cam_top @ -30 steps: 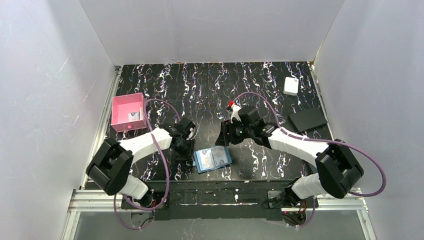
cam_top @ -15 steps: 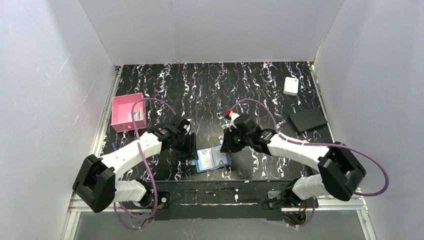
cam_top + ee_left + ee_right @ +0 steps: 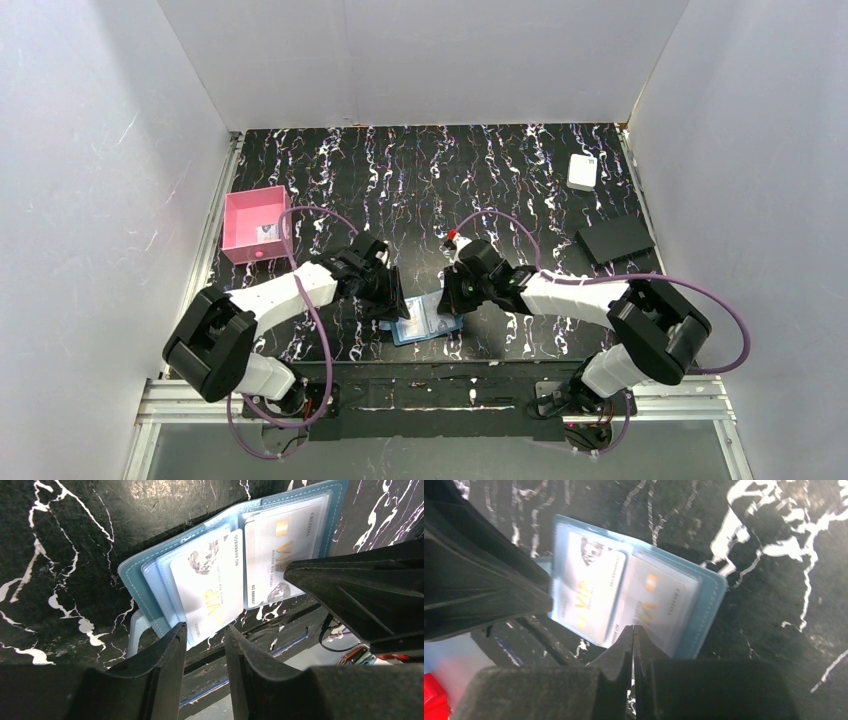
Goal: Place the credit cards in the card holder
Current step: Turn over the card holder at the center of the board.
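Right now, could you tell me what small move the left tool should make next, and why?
Probably nudge the left tool forward against the nearer VIP card: it seems to sit inside the card holder, right at the part-shut tool's tips.

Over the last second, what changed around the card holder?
Both arms closed in on the open card holder. The left tool, jaws apart, moved up to its left side. The right tool came down at its right side and shut. The card holder, its cards, the pink tray and the white box stayed put.
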You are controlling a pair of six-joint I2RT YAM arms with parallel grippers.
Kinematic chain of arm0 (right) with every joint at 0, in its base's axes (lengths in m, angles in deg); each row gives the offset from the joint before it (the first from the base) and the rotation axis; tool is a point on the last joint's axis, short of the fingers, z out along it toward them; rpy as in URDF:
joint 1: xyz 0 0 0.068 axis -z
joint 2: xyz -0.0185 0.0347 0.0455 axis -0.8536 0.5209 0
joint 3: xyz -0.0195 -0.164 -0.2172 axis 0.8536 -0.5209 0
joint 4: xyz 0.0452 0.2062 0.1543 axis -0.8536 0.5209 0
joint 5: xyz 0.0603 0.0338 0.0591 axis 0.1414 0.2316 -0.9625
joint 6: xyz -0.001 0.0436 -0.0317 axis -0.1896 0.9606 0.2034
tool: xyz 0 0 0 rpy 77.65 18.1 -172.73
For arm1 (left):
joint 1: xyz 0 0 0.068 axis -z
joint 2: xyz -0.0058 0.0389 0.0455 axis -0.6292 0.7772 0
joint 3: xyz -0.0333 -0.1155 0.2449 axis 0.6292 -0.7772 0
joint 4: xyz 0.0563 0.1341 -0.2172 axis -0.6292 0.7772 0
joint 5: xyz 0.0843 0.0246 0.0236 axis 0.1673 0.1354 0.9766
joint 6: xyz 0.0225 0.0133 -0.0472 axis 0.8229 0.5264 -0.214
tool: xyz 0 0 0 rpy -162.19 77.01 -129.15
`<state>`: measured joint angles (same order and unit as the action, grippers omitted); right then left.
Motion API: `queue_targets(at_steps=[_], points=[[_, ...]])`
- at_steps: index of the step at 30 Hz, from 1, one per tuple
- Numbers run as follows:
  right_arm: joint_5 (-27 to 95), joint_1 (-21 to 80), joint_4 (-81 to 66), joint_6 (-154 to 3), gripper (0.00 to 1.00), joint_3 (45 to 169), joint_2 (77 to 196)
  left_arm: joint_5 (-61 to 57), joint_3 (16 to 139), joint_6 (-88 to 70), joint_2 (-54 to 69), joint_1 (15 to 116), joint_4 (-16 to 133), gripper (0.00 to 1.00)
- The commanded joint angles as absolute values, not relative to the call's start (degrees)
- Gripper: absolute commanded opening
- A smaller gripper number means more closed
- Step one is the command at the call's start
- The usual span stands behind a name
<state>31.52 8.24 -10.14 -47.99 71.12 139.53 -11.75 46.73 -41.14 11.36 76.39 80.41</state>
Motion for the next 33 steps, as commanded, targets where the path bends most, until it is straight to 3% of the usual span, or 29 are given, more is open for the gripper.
queue_targets(at_steps=[1, 8, 20, 33], points=[[34.07, 8.16, -12.63, -47.78, 0.06, 68.72, 140.47, -12.95, 46.17, -41.35, 12.56, 76.92, 78.62, 0.33], [33.65, 8.16, -14.31, -47.00, 0.05, 68.00, 141.42, -11.76, 46.33, -40.91, 14.20, 77.13, 78.54, 0.33], [33.22, 8.16, -15.03, -46.88, 0.05, 67.64, 142.14, -10.63, 44.65, -41.99, 12.29, 77.84, 78.76, 0.42], [31.96, 8.16, -15.98, -46.65, 0.04, 67.61, 142.89, -13.18, 46.59, -42.15, 13.13, 79.19, 74.90, 0.38]])
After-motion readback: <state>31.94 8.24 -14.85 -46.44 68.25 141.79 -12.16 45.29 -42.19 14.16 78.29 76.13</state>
